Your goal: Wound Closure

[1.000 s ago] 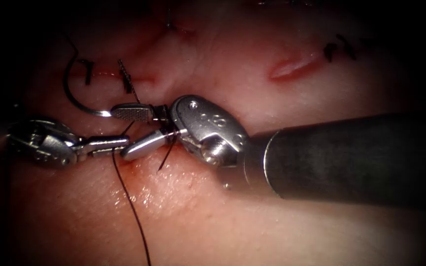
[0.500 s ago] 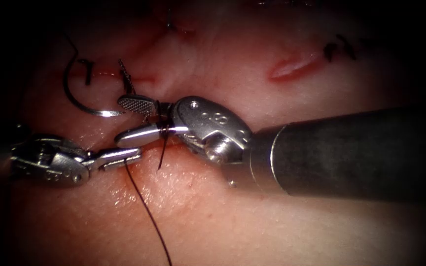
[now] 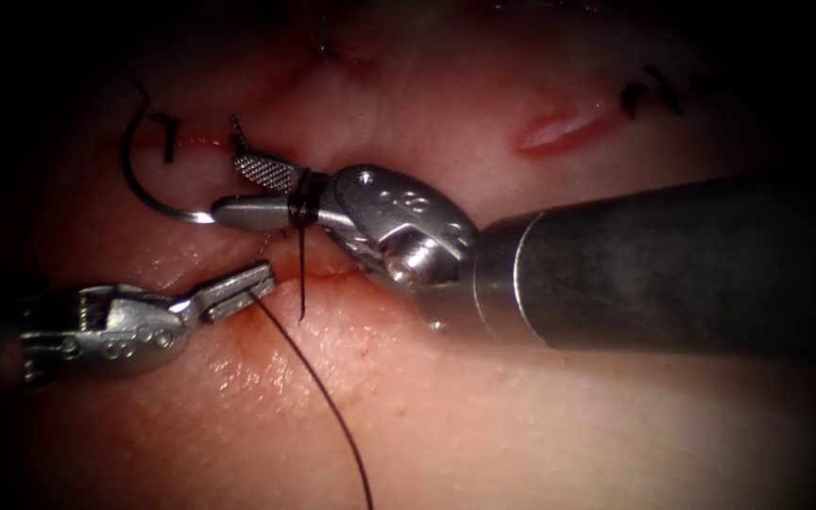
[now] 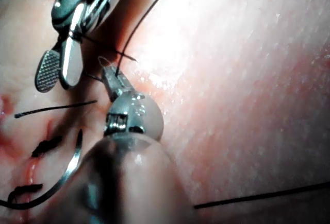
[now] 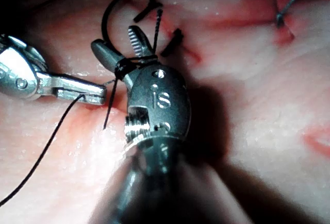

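Your left tool pinches the thread, your right tool gapes with thread wound round it, needle lying loose on the tissue left.

The tissue is pink with red fluid beside the silver left tool. Black thread crosses it. The right tool has cross-hatched silver fingers.

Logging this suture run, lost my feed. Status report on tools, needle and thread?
Left tool shut on the thread. Right tool jaws open, thread wound around them, holding nothing. Needle lies free on the tissue, left of the tools.
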You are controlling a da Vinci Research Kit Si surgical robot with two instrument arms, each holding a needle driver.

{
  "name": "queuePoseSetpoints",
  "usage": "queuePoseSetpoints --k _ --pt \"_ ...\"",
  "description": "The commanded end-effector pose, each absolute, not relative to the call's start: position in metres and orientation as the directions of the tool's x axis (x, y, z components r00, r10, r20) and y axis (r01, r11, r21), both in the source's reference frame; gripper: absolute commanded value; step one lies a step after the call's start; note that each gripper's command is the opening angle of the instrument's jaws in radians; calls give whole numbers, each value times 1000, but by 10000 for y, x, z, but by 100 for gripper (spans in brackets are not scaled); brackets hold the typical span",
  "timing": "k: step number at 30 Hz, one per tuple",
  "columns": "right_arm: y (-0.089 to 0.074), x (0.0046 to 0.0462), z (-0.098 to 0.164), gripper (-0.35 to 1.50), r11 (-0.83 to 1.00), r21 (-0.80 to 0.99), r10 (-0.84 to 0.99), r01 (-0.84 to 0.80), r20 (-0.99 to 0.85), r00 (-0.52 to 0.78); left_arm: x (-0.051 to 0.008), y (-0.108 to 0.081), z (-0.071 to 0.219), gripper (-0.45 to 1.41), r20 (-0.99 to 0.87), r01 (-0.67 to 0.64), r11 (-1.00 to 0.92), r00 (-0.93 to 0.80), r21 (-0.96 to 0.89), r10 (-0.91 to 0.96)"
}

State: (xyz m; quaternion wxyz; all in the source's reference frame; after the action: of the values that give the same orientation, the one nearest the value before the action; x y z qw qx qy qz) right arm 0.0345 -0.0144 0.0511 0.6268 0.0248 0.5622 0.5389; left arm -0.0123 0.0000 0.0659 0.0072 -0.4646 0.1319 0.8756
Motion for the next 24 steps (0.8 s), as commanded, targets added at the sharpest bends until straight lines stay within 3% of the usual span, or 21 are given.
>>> queuePoseSetpoints --k 1,13,24 --pt "-141 356 515 69 417 633 704 -652 -679 -209 -129 6 666 -45 -819 -134 -966 -563 220 -109" --pt "-134 356 521 74 374 586 712 -719 -678 -182 -127 33 678 -45 -825 -135 -968 -555 212 -103" --pt "-141 354 546 108 349 535 732 -769 -669 -133 -130 47 687 -45 -830 -129 -970 -548 205 -102"
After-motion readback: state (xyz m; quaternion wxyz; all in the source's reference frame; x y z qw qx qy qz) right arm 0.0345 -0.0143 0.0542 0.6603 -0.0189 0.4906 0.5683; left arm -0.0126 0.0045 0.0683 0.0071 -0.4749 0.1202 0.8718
